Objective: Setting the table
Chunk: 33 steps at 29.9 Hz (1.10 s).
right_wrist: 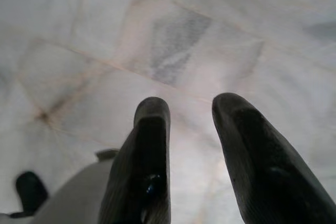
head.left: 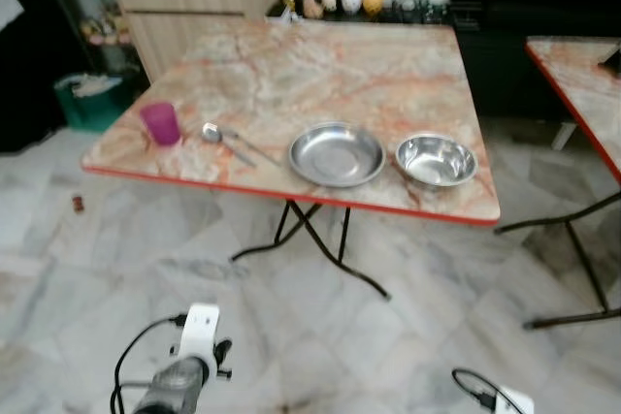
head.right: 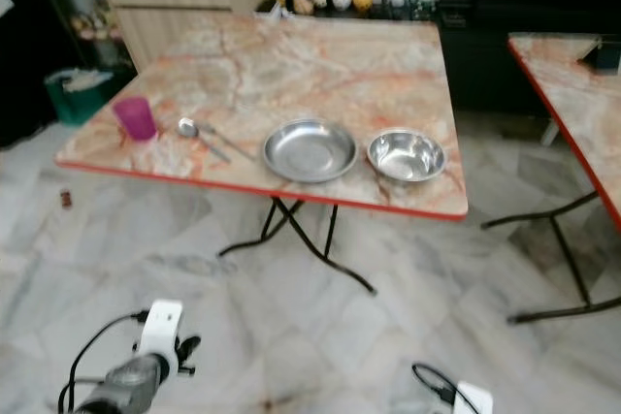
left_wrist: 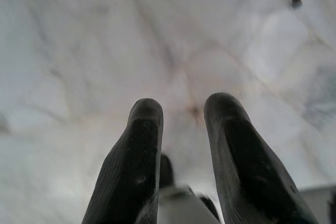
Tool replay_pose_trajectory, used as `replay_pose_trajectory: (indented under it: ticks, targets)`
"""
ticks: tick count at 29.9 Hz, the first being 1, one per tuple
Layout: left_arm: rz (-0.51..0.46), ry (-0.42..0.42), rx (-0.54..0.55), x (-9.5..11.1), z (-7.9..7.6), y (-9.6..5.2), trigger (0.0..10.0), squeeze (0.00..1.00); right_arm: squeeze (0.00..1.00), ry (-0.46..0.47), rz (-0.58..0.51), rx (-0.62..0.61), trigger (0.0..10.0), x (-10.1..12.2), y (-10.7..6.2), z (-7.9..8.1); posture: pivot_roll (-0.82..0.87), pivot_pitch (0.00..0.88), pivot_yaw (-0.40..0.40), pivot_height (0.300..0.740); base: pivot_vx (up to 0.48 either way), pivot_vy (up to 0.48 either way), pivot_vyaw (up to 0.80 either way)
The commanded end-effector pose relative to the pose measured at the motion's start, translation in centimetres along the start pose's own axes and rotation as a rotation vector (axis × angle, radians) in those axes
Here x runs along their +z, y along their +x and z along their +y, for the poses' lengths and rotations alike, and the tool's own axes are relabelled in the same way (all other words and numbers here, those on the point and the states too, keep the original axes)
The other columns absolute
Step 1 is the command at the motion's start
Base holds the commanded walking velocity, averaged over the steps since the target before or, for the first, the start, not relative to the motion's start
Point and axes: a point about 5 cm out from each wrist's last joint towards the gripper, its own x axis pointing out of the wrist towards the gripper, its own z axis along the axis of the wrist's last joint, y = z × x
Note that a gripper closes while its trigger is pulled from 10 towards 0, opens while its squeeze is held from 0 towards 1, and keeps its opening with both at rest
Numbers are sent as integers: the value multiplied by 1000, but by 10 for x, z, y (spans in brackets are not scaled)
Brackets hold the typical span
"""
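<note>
Both pincers are hanging low over the pale marble floor (head.left: 408,336), well short of the bench. Left pincer (left_wrist: 181,111) is showing its two black fingers (left_wrist: 139,156) spread apart with a clear gap between them, holding nothing, with floor tiles lying beyond the tips. Right pincer (right_wrist: 189,108) is likewise standing spread and holding nothing, its fingers (right_wrist: 247,150) pointing down at the tiles. From the head views, the left arm (head.left: 189,356) is showing at the lower left with a black cable looping beside it, and a bit of the right arm (head.left: 505,399) is peeking in at the lower right.

Ahead, the bench (head.left: 320,65), marbled in orange and edged in red, is standing on folding black legs (head.left: 310,235). Five things are sitting in a row along its near edge. A purple cup (head.left: 160,123) is standing upright at the left. Just beside it a spoon (head.left: 225,141) is lying flat, bowl toward the cup, with another piece of cutlery next to it. Next, a shallow steel plate (head.left: 336,154) is resting near the middle, and a steel bowl (head.left: 436,160) is sitting just right of it, apart from the plate by a narrow gap.

A second bench (head.left: 582,84) is standing at the right. A green bin (head.left: 89,99) is sitting on the floor at the far left, beside a wooden cabinet (head.left: 194,2).
</note>
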Motion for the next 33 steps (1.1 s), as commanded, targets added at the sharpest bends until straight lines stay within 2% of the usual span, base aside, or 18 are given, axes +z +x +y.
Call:
replay_pose_trajectory:
  ticks: [1,6,14,22,33]
  targets:
    - [21,-7,14,-8,1,-2,10000,0,0,-18,20,-3,10000,-7,-2,-3,56,0,-79,715,0,0,0]
    - [38,-5,19,-17,4,-4,10000,0,0,-9,27,-8,10000,-15,-4,-5,52,0,-74,715,0,0,0]
    - [22,29,28,-8,15,-4,10000,0,0,10,37,-5,10000,-24,-6,1,23,0,-20,715,0,0,0]
    - [22,26,37,-6,19,-4,10000,0,0,19,44,-7,10000,-27,-7,2,14,0,-1,715,0,0,0]
    - [44,40,41,-12,24,-6,10000,0,0,16,52,-1,10000,-31,-8,2,-13,0,18,715,0,0,0]
